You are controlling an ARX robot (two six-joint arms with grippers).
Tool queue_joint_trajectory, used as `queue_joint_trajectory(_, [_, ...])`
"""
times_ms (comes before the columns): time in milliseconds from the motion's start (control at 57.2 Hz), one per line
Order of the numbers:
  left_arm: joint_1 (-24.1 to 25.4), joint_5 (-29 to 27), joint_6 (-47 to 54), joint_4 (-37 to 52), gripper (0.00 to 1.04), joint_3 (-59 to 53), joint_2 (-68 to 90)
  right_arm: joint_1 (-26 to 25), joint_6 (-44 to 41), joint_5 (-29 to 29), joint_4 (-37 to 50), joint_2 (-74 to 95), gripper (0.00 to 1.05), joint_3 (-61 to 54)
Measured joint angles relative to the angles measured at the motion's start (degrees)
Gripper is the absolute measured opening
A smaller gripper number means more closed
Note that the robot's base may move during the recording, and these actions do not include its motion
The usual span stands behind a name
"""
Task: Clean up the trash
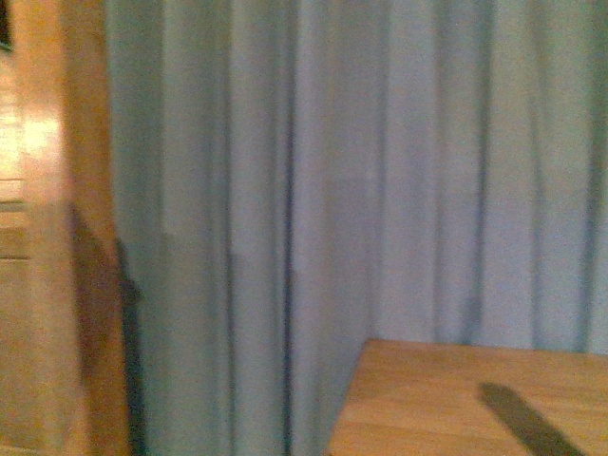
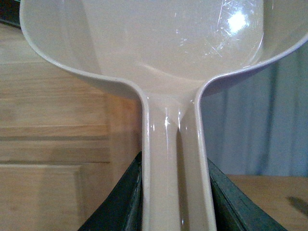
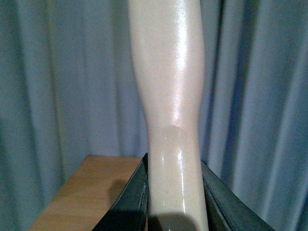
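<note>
My left gripper point(image 2: 175, 202) is shut on the handle of a cream plastic dustpan point(image 2: 144, 38). The pan's scoop fills the upper part of the left wrist view and looks empty. My right gripper point(image 3: 174, 197) is shut on a cream brush handle point(image 3: 168, 77) that rises up through the right wrist view; the bristles are out of view. No trash wad shows in any view. Neither arm shows in the front view.
A blue-grey curtain point(image 1: 361, 171) hangs across the front view. A wooden table corner point(image 1: 465, 399) is at the lower right, with a dark shadow on it. Wooden panelling point(image 1: 47, 237) stands at the left and also shows in the left wrist view point(image 2: 57, 134).
</note>
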Motion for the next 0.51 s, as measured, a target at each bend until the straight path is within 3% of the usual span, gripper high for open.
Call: queue_joint_trajectory(507, [-0.04, 0.09, -0.02, 0.00, 0.28, -0.15, -0.02, 0.17, -0.17, -0.13, -0.09, 0.09, 0.20, -0.07])
